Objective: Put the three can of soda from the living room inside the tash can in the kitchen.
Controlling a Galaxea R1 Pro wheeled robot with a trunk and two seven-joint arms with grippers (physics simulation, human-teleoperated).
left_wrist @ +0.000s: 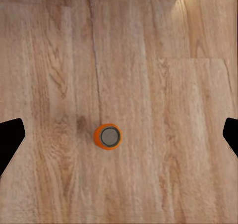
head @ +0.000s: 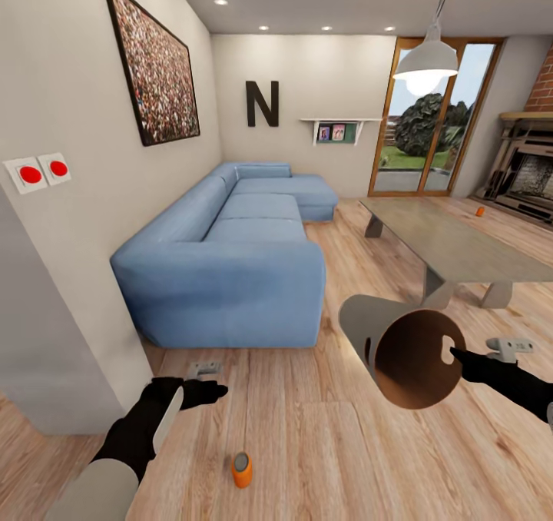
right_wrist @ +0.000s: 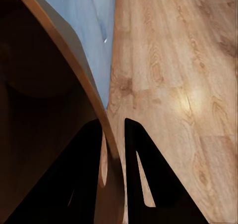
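Orange soda can (head: pixel 242 470) with silver-grey top on light wood-grain plank floor (head: pixel 322 444); blue sofa (head: pixel 230 260); bin (head: pixel 407 356) matte grey outside, coppery brown inside; black grippers, left (head: pixel 201 392) and right (head: pixel 458 356)

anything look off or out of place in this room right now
Yes. An orange soda can stands upright on the wood floor, and another orange can sits on the table near the fireplace. The trash can is tipped sideways, held at its rim by the right gripper.

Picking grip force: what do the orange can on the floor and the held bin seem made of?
Orange soda can: likely thin metal, dull silver top, matte orange wall. Trash can: matte grey outside, coppery-brown inside, thin wall; painted metal or plastic, can't tell.
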